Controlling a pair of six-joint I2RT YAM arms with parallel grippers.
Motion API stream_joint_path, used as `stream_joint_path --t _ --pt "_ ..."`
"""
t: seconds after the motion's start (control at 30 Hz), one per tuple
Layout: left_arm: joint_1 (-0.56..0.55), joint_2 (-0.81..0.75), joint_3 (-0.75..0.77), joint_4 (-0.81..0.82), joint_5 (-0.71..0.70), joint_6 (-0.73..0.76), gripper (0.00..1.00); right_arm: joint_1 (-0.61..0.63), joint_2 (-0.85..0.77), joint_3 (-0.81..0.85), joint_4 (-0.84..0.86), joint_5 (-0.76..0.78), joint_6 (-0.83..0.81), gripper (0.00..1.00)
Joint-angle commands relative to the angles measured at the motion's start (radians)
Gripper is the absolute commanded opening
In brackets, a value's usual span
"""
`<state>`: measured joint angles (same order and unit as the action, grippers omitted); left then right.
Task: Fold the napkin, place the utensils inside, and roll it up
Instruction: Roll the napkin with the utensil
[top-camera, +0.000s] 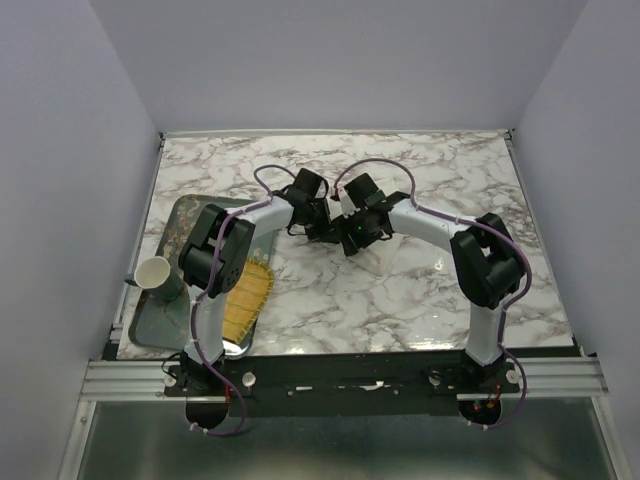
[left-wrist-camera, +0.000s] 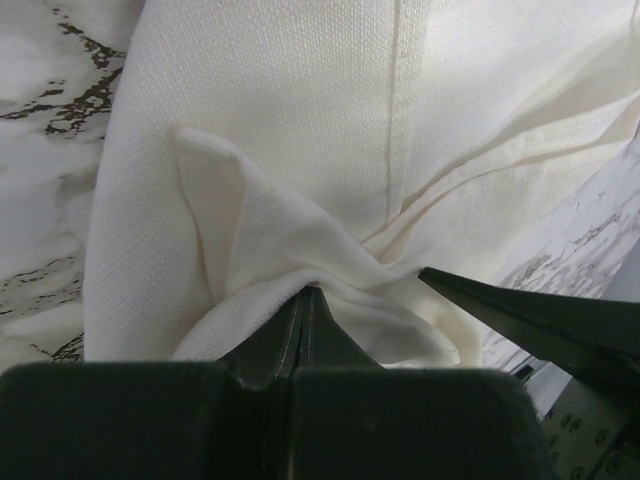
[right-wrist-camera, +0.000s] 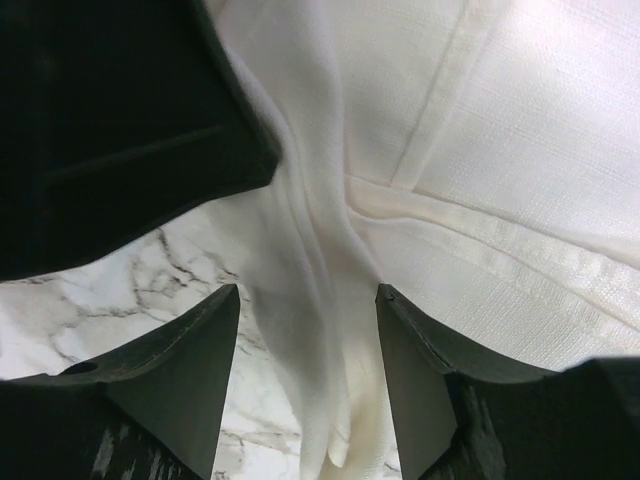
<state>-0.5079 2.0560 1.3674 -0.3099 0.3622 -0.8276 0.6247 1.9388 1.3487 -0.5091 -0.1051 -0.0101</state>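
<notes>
The cream-white napkin (left-wrist-camera: 300, 130) lies bunched on the marble table. My left gripper (left-wrist-camera: 308, 292) is shut on a pinched fold of it, and the cloth puckers around the tips. In the right wrist view a hanging fold of the napkin (right-wrist-camera: 320, 300) runs between the spread fingers of my right gripper (right-wrist-camera: 308, 295), which is open; whether the fingers touch the cloth is unclear. One right fingertip (left-wrist-camera: 500, 305) shows close beside the left gripper's tips. From above, the left gripper (top-camera: 322, 228) and the right gripper (top-camera: 345, 236) meet at mid-table and cover most of the napkin. The utensils are out of view.
A metal tray (top-camera: 165, 320) sits at the table's left edge, with a white cup (top-camera: 153, 272) and a yellow fringed mat (top-camera: 248, 295) on it. The left gripper's dark body (right-wrist-camera: 100, 130) fills the upper left of the right wrist view.
</notes>
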Motion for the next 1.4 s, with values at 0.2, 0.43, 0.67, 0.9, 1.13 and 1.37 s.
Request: stream_joint_path --t 0.2,0.43,0.67,0.9,1.13,1.37 --pt "0.006 0.087 -0.025 -0.093 -0.106 0.035 0.0 0.043 -0.054 0.046 -0.068 -0.045 -0.1 0.64" --pt "0.012 0.09 -0.025 -0.093 -0.098 0.036 0.0 0.073 -0.028 0.0 -0.019 -0.005 -0.12 0.46" --pt "0.014 0.085 -0.028 -0.092 -0.098 0.038 0.0 0.081 0.006 -0.008 -0.005 0.051 -0.097 0.32" --pt "0.017 0.087 -0.03 -0.092 -0.095 0.039 0.0 0.082 0.026 -0.013 -0.006 0.074 -0.122 0.55" --pt "0.016 0.092 -0.028 -0.089 -0.089 0.039 0.0 0.081 0.057 -0.014 -0.008 0.136 -0.133 0.6" --pt "0.017 0.085 -0.027 -0.089 -0.074 0.047 0.0 0.081 0.135 0.027 -0.065 0.038 -0.064 0.56"
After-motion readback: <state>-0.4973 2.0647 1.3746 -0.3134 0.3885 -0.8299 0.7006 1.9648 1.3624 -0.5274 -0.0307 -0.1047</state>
